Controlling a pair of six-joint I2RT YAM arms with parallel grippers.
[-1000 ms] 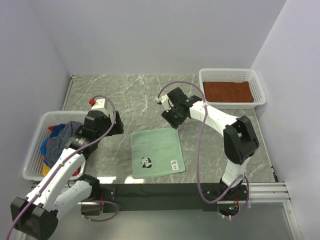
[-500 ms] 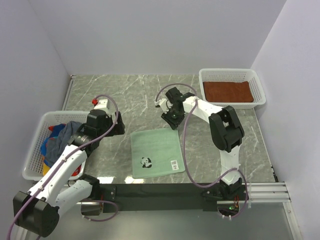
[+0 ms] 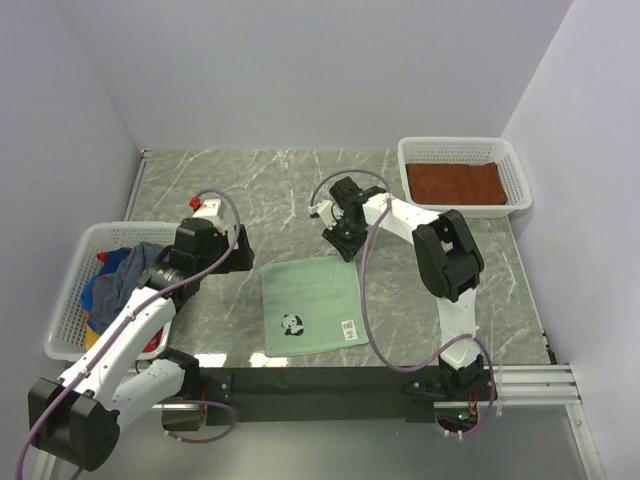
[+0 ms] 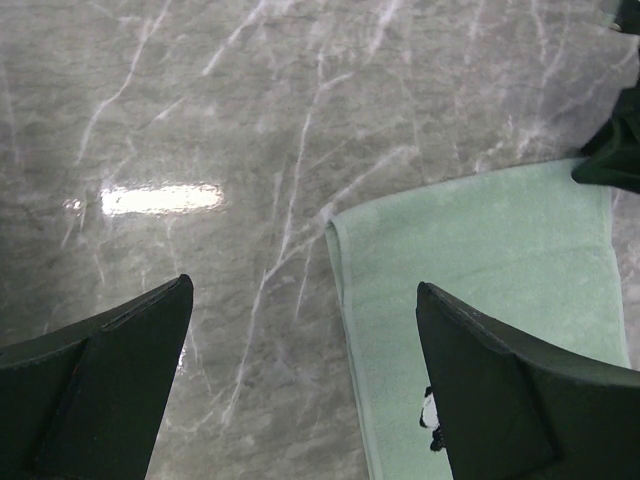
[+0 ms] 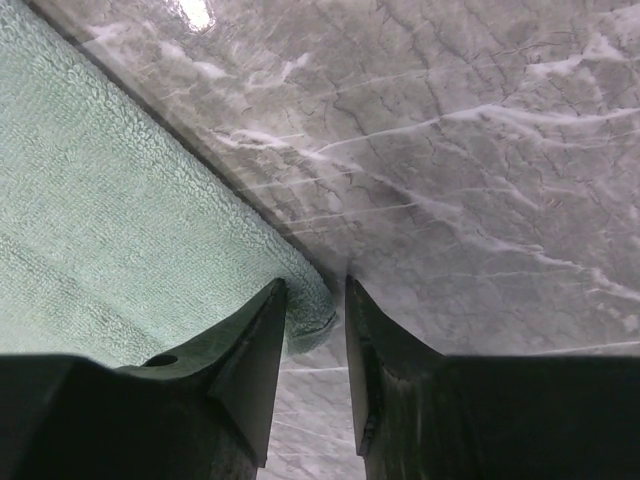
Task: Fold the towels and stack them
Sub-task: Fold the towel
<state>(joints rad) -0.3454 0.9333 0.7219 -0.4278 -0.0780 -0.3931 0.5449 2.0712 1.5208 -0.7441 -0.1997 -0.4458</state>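
one rust-brown towel (image 3: 456,183) lies folded flat in the right basket (image 3: 519,180), so i judge that piece done. the mint-green towel (image 3: 312,304) lies spread on the bench (image 3: 250,185) between the arms, panda print up, not yet folded. the right tool (image 5: 314,285) sits at its far right corner, jaws close together on either side of the bunched corner; i cannot tell whether they pinch it yet. the left tool (image 4: 302,290) hovers wide open and empty over the bench near the far left corner. a heap of dark and bright patterned towels (image 3: 118,278) waits in the left basket (image 3: 62,300). most of the folding and stacking is left.
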